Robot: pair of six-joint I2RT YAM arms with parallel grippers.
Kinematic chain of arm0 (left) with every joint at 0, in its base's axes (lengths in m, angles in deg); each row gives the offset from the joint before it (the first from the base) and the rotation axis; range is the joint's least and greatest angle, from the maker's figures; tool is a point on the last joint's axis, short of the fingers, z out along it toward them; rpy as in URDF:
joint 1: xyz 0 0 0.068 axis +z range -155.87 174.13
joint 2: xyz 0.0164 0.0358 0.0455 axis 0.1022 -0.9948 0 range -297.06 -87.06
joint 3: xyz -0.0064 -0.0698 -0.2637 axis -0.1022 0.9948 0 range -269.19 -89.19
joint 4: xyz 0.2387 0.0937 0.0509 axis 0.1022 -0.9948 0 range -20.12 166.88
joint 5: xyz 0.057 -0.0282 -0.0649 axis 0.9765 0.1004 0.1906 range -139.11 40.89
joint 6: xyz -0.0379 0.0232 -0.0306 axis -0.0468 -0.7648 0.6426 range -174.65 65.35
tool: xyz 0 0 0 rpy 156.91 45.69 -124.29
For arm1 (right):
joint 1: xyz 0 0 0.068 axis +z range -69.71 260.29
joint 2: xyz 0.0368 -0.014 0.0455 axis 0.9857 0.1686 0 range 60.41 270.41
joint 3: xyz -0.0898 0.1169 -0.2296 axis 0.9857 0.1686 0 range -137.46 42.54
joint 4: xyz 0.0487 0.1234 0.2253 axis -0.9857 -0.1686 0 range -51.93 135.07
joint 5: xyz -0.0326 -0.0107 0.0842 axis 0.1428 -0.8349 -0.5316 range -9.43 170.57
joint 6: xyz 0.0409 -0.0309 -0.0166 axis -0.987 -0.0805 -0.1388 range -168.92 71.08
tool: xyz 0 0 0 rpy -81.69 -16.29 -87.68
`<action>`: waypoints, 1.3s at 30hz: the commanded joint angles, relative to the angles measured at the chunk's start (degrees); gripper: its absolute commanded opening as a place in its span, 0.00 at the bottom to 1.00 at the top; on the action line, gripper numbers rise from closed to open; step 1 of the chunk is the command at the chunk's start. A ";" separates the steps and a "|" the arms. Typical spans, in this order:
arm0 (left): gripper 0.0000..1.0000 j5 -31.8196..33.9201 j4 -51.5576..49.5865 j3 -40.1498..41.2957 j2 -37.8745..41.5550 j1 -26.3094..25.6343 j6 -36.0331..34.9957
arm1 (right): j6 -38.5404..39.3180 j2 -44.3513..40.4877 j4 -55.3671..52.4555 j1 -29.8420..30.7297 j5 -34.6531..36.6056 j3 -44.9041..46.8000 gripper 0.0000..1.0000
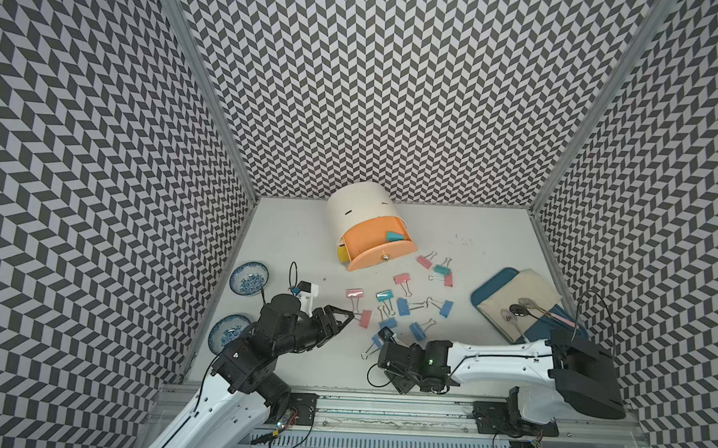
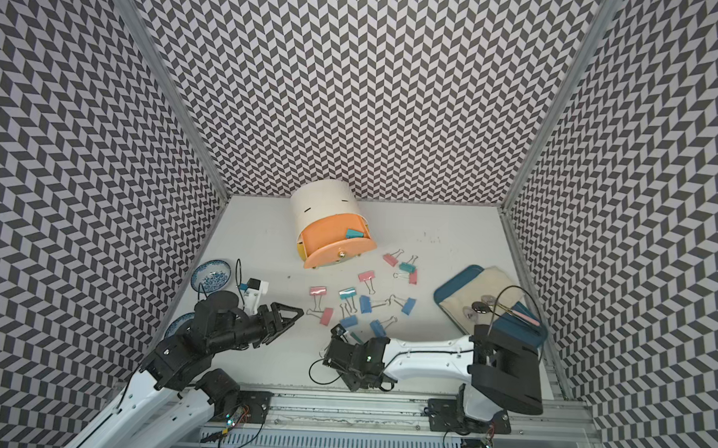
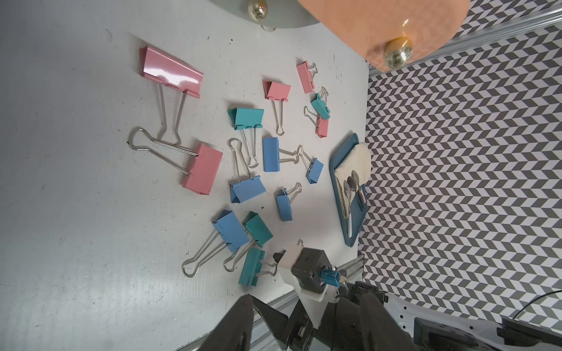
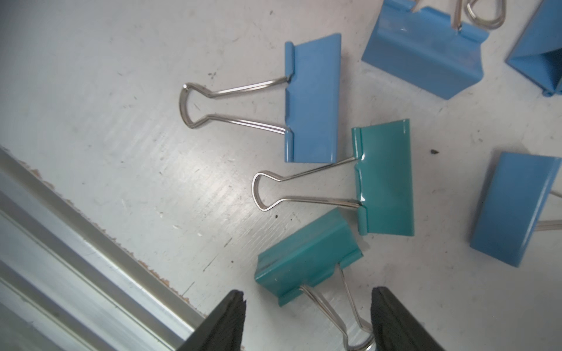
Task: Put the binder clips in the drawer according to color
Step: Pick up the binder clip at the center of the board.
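- The orange drawer (image 1: 379, 251) is pulled out of its cream cabinet (image 1: 358, 208) at the back of the table (image 1: 290, 234).
- One teal clip (image 1: 395, 236) lies inside the drawer, towards its right end.
- The loose clips (image 1: 402, 279), which are pink, teal and blue, lie scattered on the table in front of the drawer and off to its front right.
- The right gripper (image 4: 307, 293) is in front of the drawer, at the near edge of the scatter. Its jaws are apart and straddle the wire handles of the near teal clip (image 4: 307, 255).
- That clip lies on the table, and one of its wire loops touches a finger (image 4: 392, 322).
- Another teal clip (image 4: 384, 179) and a blue clip (image 4: 313, 97) lie just beside it on the drawer side, the two bodies nearly touching.
- The left gripper (image 1: 347, 315) is to the front left of the drawer. In the left wrist view its fingers are spread with nothing between them.
- Its tips are high above the table, well clear of the pink clips.
- Two bowls (image 1: 249, 277) sit to the left front of the drawer.
- A blue tray (image 1: 492, 280) holding a cloth and spoons sits to the right front of the drawer.
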 commanded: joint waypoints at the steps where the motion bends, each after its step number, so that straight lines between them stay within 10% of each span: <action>1: 0.60 1.09 -0.81 0.26 0.50 -0.25 0.65 | 1.84 -0.10 1.99 -1.40 0.44 1.47 0.70; 39: 0.60 3.32 -1.36 -1.47 -0.99 -0.25 0.96 | 6.12 2.23 8.75 -12.13 -9.16 -0.05 0.58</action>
